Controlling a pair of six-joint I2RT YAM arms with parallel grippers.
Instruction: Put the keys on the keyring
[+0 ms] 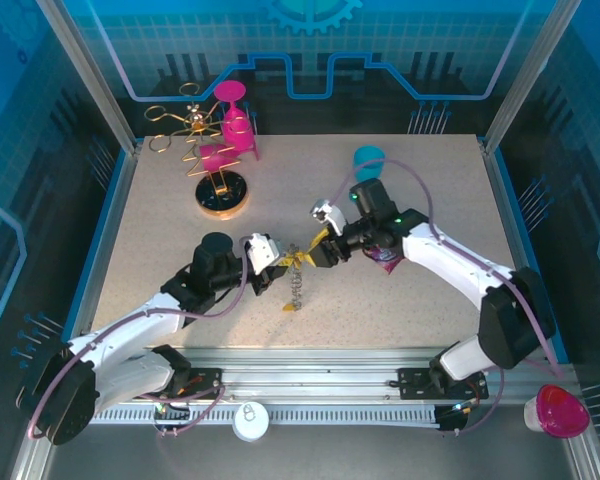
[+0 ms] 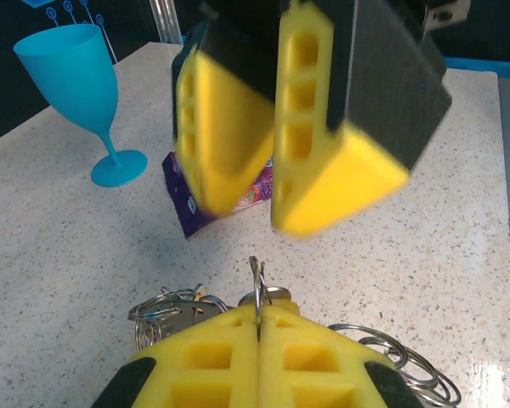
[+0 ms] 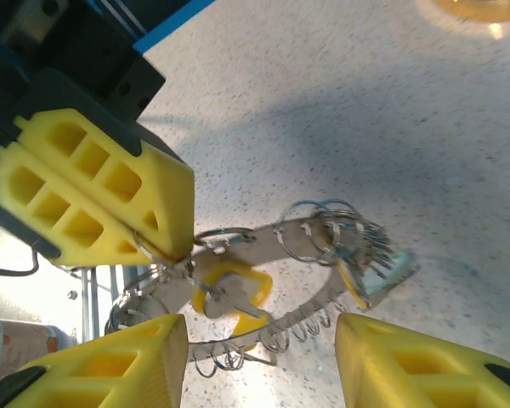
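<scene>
Between the two grippers, the keyring [image 3: 310, 242] is pinched by the left gripper [image 2: 257, 319]. Its fingers are pressed flat together on one thin loop, apparently to hold that loop steady and presented while the rest trails loose beneath. Facing it, the right gripper [image 3: 259, 333] stands spread and grips nothing. A yellow-headed key [image 3: 229, 293] lies just ahead of its open fingers, close beside the left fingertips. Whether that key is already threaded I cannot tell.

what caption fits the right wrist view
Shut left gripper pinches the keyring; open right gripper hovers by a yellow-headed key
</scene>
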